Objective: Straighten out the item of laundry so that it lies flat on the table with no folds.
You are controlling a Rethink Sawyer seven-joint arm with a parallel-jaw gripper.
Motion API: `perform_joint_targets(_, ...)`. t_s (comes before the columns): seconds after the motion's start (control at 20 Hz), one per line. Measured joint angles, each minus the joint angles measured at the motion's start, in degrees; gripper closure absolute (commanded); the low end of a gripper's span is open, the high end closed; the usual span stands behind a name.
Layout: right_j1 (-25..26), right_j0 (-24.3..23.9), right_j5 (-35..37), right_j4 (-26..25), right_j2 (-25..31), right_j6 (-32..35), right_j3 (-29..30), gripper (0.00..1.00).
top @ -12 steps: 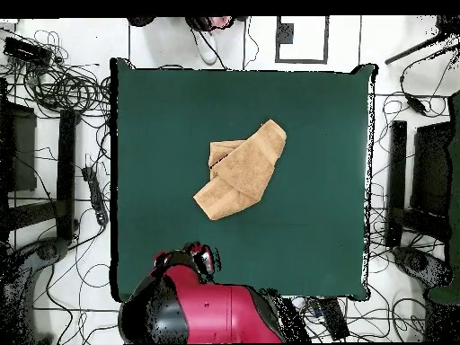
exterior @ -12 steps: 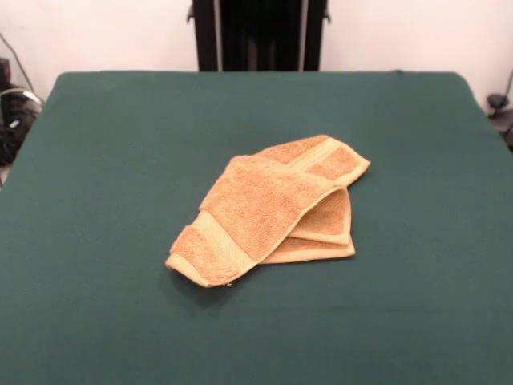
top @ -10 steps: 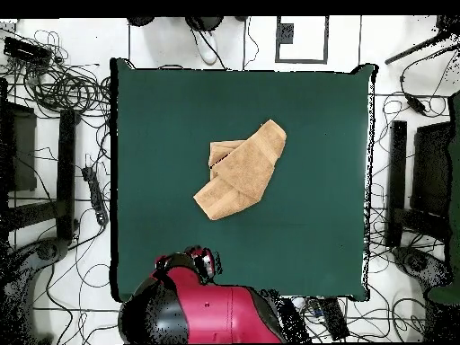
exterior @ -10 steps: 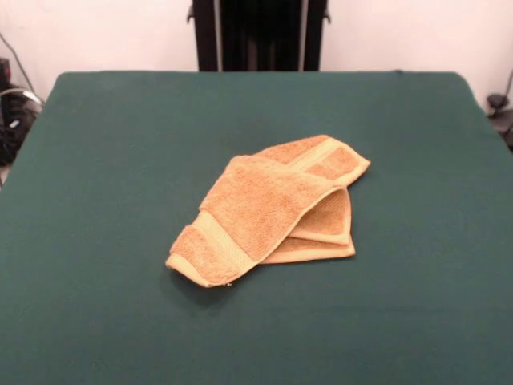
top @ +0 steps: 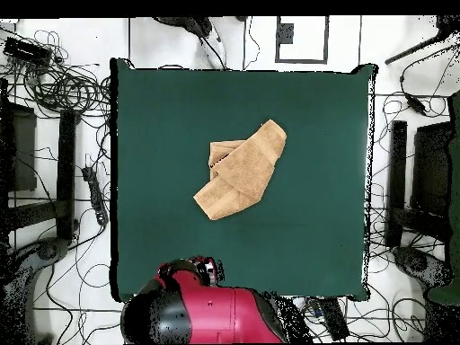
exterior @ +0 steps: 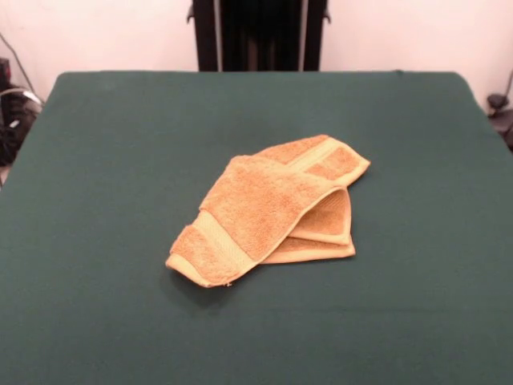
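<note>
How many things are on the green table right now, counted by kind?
Towel: 1, orange-tan, folded over itself
Total on the table: 1

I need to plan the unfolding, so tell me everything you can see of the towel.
The towel is orange-tan terry cloth with paler woven bands near its ends. It lies folded over itself near the middle of the green table, not flat: a broad upper layer runs diagonally, one banded end at the front left, and it crosses over lower layers whose edges stick out at the right. Another banded end shows at the back right. Only the table touches it. No tag can be made out.
</note>
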Motion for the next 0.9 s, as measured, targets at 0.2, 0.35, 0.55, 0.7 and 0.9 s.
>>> perform_joint_targets(0.2,-0.6,-0.4,0.0,1.0,0.0,0.0,0.0,1.0)
perform_joint_targets(0.35,-1.4,-0.6,0.0,2.3,0.0,0.0,0.0,1.0)
perform_joint_targets(0.55,-2.2,-1.9,-0.3,3.1,1.6,0.0,0.4,1.0)
perform_joint_targets(0.7,-0.8,-1.9,-3.3,1.4,2.3,0.0,0.5,1.0)
perform_joint_targets(0.9,3.9,-1.8,-10.2,-2.5,3.0,0.0,0.5,1.0)
